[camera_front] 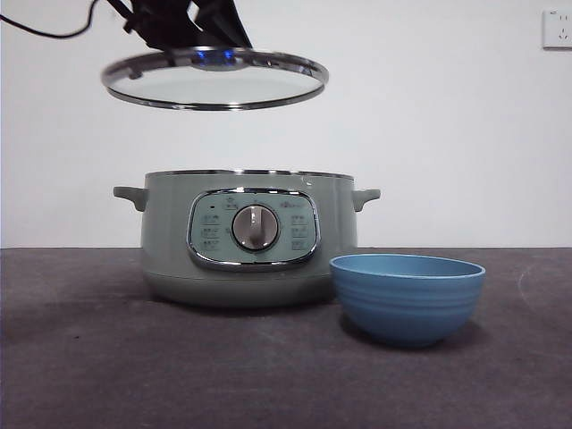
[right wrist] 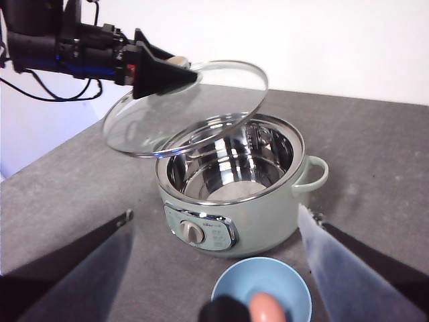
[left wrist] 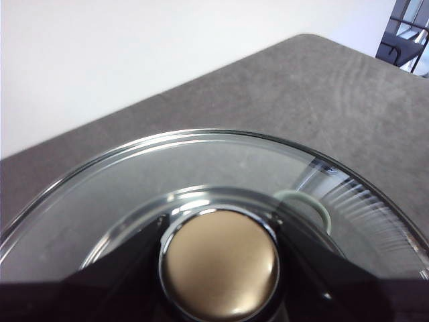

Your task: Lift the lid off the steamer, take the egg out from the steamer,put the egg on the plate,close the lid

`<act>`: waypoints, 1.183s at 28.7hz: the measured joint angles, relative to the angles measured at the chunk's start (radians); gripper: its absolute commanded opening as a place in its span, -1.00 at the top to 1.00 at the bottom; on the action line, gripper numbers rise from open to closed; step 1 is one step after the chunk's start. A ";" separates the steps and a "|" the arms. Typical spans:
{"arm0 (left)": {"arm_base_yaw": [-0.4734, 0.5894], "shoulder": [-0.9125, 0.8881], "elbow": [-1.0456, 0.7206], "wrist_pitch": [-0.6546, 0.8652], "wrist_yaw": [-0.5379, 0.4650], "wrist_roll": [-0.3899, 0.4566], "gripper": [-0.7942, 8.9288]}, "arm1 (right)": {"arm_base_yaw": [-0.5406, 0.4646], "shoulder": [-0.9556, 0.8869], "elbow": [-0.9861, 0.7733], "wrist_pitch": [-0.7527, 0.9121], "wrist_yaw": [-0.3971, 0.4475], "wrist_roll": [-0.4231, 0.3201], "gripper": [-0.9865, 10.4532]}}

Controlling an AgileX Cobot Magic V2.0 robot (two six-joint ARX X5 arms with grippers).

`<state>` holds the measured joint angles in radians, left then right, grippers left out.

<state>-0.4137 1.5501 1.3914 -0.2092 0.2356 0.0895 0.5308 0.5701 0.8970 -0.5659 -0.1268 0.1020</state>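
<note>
Just dark grey table (camera_front: 89, 357), white wall (camera_front: 447, 134).

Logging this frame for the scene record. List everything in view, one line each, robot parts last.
lid: one, clear glass with steel rim, held in the air above the steamer, tilted
steamer: one, pale sage green with silver dial, on the table, open, steel inner pot showing
bowl: one, blue, ribbed, on the table in front of the steamer's dial side
egg: one, pale pinkish, in the bowl, partly hidden
table: one, dark grey
wall socket: one, white, on the wall
left gripper: one, black, shut on the lid's knob
right gripper: one, black, open, above the bowl
</note>
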 measured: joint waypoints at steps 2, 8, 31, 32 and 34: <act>-0.002 0.024 0.000 0.031 0.000 0.000 0.85 | 0.000 0.001 0.000 -0.002 0.000 0.007 0.10; -0.003 0.097 0.000 0.071 0.000 0.000 0.85 | 0.000 0.001 0.000 -0.002 0.000 0.016 0.10; -0.052 0.238 0.000 0.150 -0.042 0.001 0.85 | 0.000 0.001 0.000 -0.002 0.000 0.033 0.10; -0.052 0.240 0.000 0.149 -0.050 0.002 0.85 | 0.000 0.001 0.000 -0.002 0.000 0.033 0.10; -0.051 0.240 0.000 0.150 -0.053 0.005 0.85 | 0.000 0.001 0.000 -0.003 0.000 0.033 0.10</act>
<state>-0.4652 1.7897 1.3914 -0.0589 0.1822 0.0940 0.5308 0.5709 0.8970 -0.5686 -0.1272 0.1352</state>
